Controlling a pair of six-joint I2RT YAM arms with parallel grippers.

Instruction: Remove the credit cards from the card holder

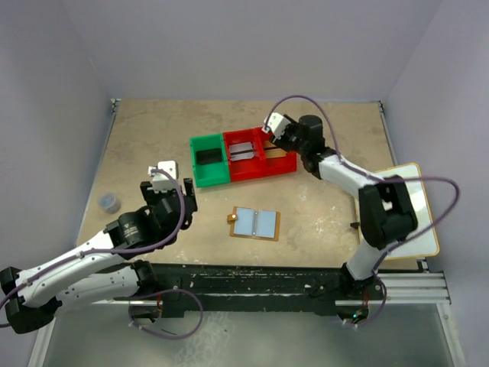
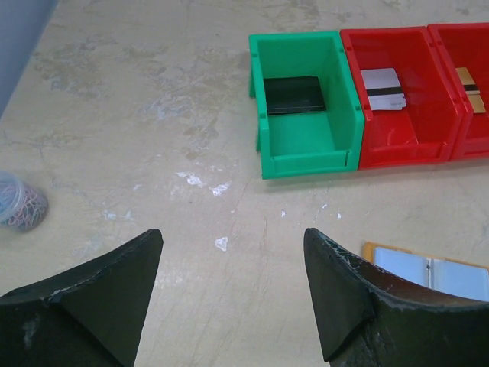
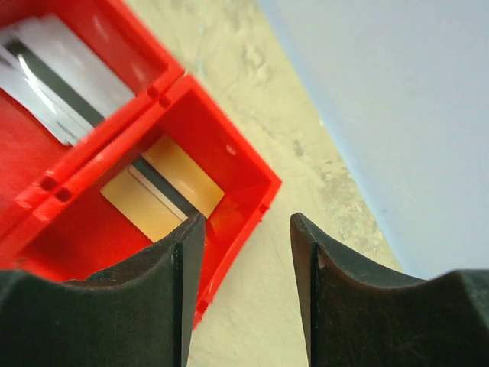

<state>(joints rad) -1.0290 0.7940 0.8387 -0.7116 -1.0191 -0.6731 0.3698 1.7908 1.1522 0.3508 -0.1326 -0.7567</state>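
holder (image 1: 255,223) lies open mid-table toward the near edge, pockets looking bare. black card (image 2: 294,95) sits in the green bin (image 2: 306,162), grey card (image 2: 382,86) and gold card (image 3: 137,205) in the red bins (image 2: 405,144). right gripper (image 3: 246,229) hangs over the gold card, jaws apart, empty. left gripper (image 2: 233,245) is wide, empty. task looks all but done.

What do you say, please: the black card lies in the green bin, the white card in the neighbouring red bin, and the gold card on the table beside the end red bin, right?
Not quite: the gold card lies inside the end red bin, not on the table, as the right wrist view shows.
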